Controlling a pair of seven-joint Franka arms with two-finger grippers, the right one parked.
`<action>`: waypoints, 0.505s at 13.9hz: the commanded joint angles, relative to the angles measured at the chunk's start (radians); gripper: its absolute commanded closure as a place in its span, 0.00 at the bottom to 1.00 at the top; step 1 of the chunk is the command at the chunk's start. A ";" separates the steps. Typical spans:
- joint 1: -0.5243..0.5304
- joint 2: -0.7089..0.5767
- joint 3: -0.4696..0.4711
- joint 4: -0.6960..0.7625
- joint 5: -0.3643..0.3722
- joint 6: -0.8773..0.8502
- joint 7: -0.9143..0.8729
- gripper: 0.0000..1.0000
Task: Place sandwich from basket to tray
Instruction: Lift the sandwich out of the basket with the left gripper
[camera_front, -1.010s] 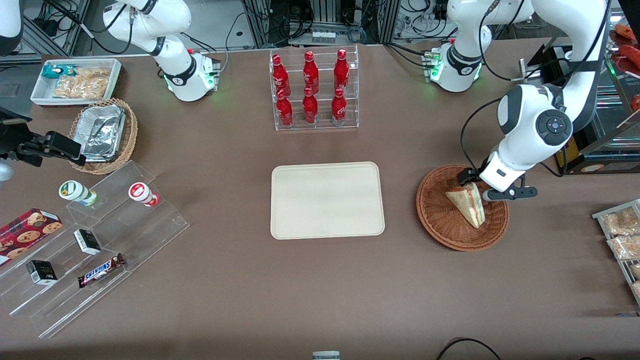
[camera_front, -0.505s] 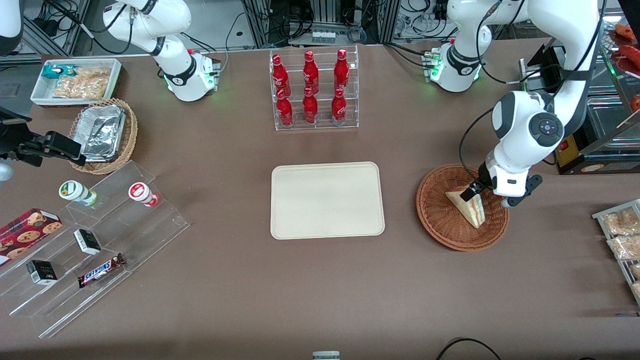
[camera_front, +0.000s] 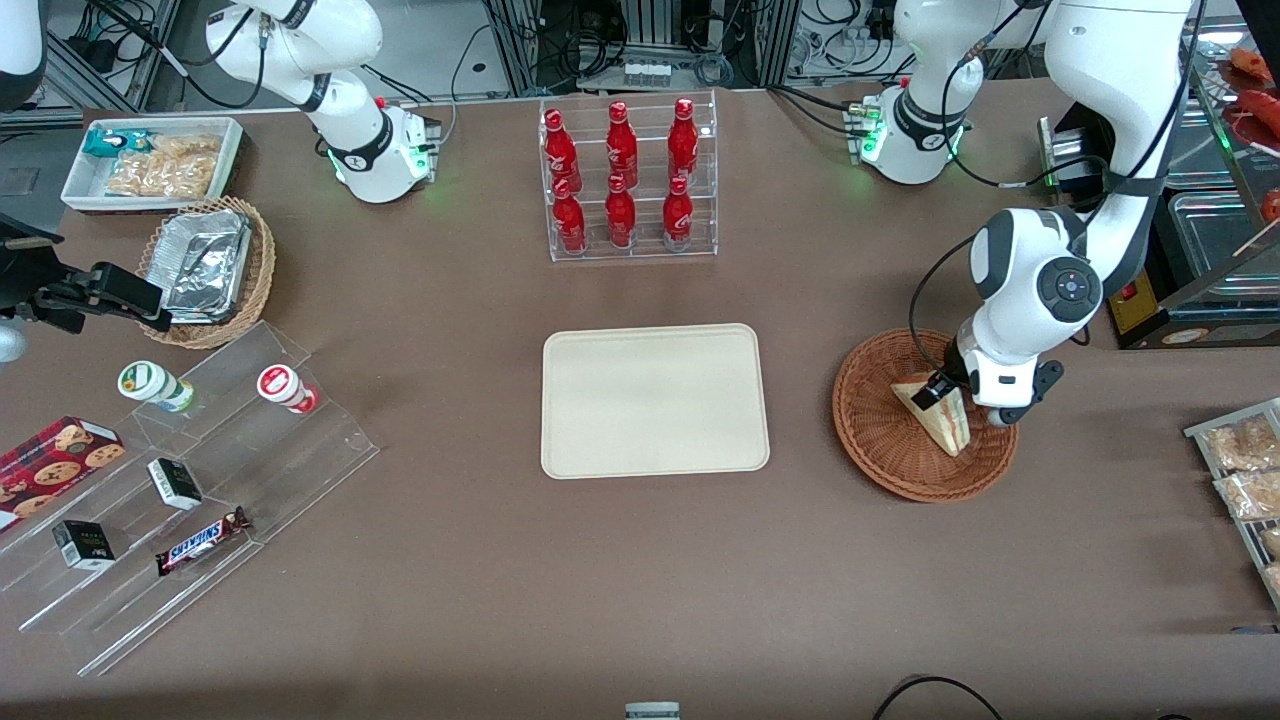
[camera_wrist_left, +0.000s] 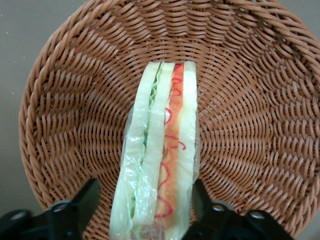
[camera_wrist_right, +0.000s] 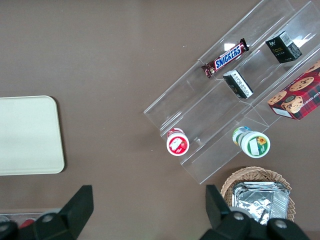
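Straddling sandwich (camera_wrist_left: 160, 150) in basket (camera_front: 880, 455), gripper (camera_wrist_left: 147, 212) open, fingers either side; brown tabletop (camera_front: 480, 590), tray (camera_front: 655, 400) bare.

Robot lab, mock shop: cable racks (camera_front: 650, 40), acrylic snack shelves (camera_front: 190, 500).

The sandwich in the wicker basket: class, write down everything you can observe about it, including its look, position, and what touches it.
The sandwich is a triangular wedge of pale white bread in clear wrap, with green filling and a red-orange stripe along its cut edge. It stands on edge, cut edge up, in the reddish-brown woven basket, resting on the weave. The left gripper is lowered over it, open, one of its black fingers on each side; whether they touch the wrap cannot be told. It has not reached the beige tray.
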 joint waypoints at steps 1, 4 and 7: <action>0.018 0.009 -0.006 0.030 -0.011 0.001 -0.014 0.94; 0.011 0.001 -0.008 0.099 0.003 -0.077 0.013 0.94; -0.046 0.001 -0.019 0.253 0.003 -0.303 0.168 0.95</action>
